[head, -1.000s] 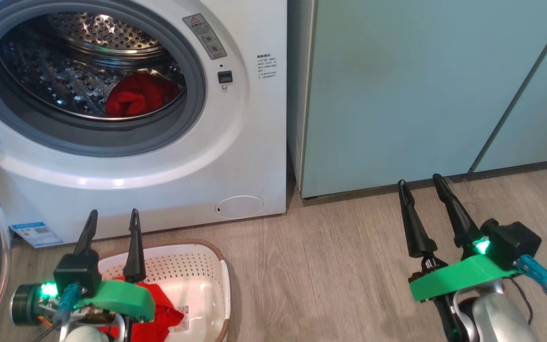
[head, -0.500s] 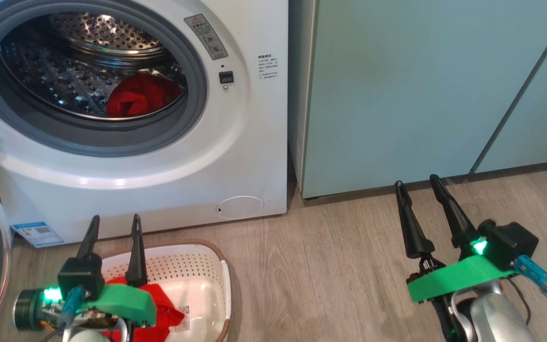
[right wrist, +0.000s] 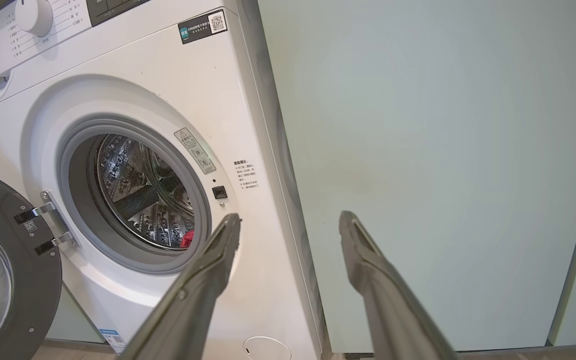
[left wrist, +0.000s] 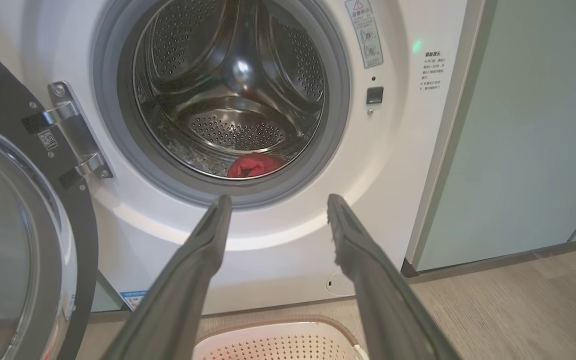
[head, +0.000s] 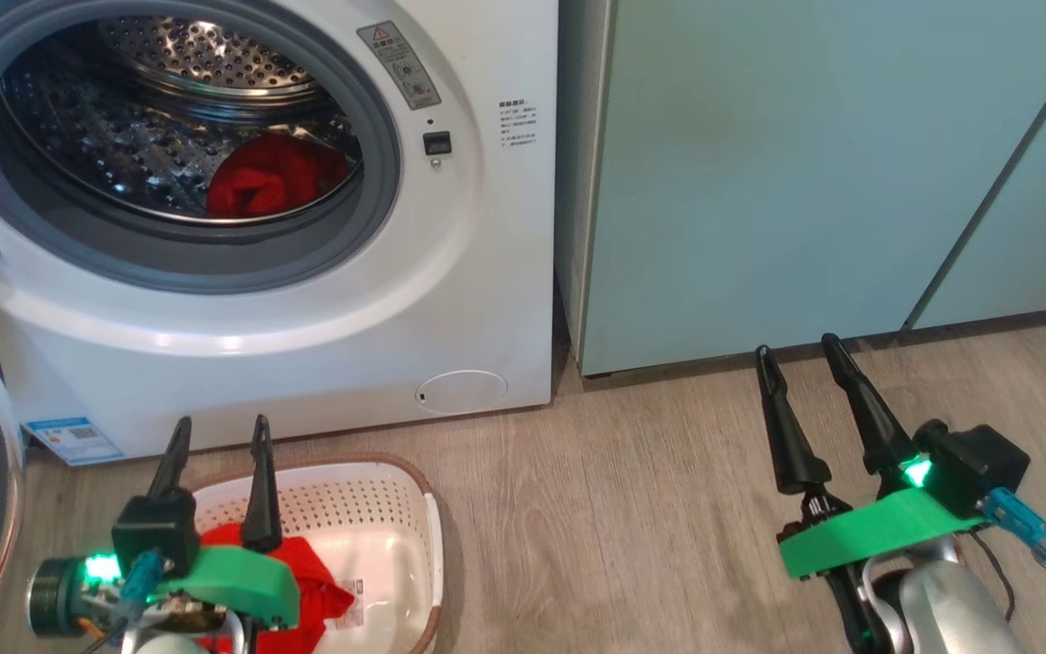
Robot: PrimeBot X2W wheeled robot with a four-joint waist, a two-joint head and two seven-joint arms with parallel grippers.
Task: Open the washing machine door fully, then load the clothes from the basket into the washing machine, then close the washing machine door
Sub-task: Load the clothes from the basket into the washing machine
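At the washer's left side, the washing machine door (left wrist: 23, 225) stands swung wide open on a metal hinge (left wrist: 75, 135), with its glossy black rim wrapped round a clear, bulging window. Beside it the round mouth of the washing machine (head: 450, 272) gapes. A grey rubber seal (head: 214, 263) rings a shiny steel drum (head: 169, 100) dotted with small holes. Low in the drum, near the front lip, lies a crumpled bright red garment (head: 273, 177).

On the floor just in front of the machine sits the basket (head: 369, 495), white plastic with perforated sides, rounded corners and a brown woven-look rim. Another soft red garment (head: 310, 581) is heaped in its left part, and a label sticker (head: 355, 590) shows on the bare bottom beside it.

Above the basket's left end hangs the left claw (head: 221, 422), its two long dark fingers spread apart with nothing between them, pointing towards the washer front. Well off to the right, over bare floor, the right claw (head: 797, 345) is likewise spread and empty.

Low on the white front panel are a small round flap (head: 461, 392) and a blue sticker (head: 69, 439). Smooth pale teal cabinets (head: 804, 182) stand right against the machine's right side, and the floor (head: 623, 509) is grey-brown wood-grain planking.
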